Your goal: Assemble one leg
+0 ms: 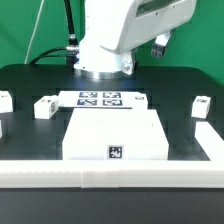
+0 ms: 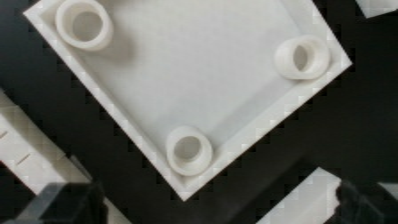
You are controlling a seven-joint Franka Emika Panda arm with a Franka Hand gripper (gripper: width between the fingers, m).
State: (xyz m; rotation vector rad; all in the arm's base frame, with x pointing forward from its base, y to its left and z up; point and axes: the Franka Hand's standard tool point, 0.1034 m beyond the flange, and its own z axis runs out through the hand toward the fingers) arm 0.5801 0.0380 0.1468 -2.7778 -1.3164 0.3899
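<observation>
The leg (image 1: 45, 107), a small white block, lies on the black table (image 1: 30, 85) at the exterior view's left, just beside the marker board (image 1: 100, 98) and apart from it. A second leg (image 1: 203, 106) lies well apart at the exterior view's right, and a third leg (image 1: 5, 100) sits at the far left edge. None is held.

The gripper (image 2: 205, 208) hangs over the white panel (image 1: 115, 135), fingers (image 2: 54, 205) spread apart with nothing between them. The wrist view shows the panel's corner sockets (image 2: 191, 150) below it. The arm (image 1: 105, 45) rises behind the marker board.

Judged step: the pick has not begun, and a leg has yet to be approached. The next move calls for travelling sideways off the panel, squaring the fingers to a leg's narrow faces and descending astride it.

Bare table surrounds each leg, giving room to descend. A white rail (image 1: 110, 176) bounds the front, another the right, close to the second leg. The left-hand leg looks the freer choice.
</observation>
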